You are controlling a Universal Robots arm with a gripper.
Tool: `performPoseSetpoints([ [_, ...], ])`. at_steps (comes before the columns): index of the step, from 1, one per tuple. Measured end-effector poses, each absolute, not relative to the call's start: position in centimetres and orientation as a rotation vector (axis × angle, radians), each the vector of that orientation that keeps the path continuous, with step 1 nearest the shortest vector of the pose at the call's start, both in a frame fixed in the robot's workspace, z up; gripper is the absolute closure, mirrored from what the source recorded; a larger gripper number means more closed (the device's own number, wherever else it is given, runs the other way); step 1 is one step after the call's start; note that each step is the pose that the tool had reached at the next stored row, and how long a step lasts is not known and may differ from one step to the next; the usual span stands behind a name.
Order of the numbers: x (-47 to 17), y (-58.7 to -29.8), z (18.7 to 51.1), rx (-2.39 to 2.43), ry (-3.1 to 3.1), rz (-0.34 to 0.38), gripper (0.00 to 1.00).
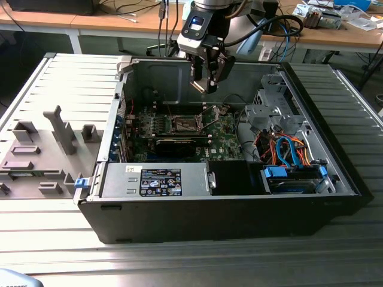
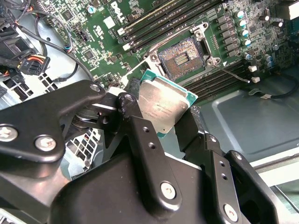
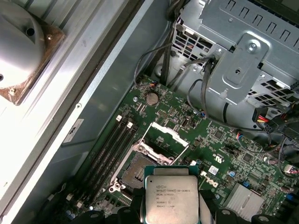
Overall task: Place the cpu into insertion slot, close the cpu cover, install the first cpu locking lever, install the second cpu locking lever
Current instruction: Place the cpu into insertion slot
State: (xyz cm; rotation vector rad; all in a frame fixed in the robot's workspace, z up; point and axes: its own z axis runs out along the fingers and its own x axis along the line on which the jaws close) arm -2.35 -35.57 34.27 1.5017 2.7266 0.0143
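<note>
Lab: cable-strewn workbenches, opened computer case

The exterior view looks from above and to one side of the bench, angled down into the open computer case at medium range, with the tool hanging over the motherboard. Both wrist views sit close above the motherboard and face down past the tool, seemingly from opposite sides of it. They share the cpu and the insertion slot beyond it.
</note>
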Motion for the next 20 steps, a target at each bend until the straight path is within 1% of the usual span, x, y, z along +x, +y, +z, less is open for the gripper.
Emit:
performPoseSetpoints([
  [20,-2.35,-35.57,34.27,1.514,2.72,0.014,0.45],
])
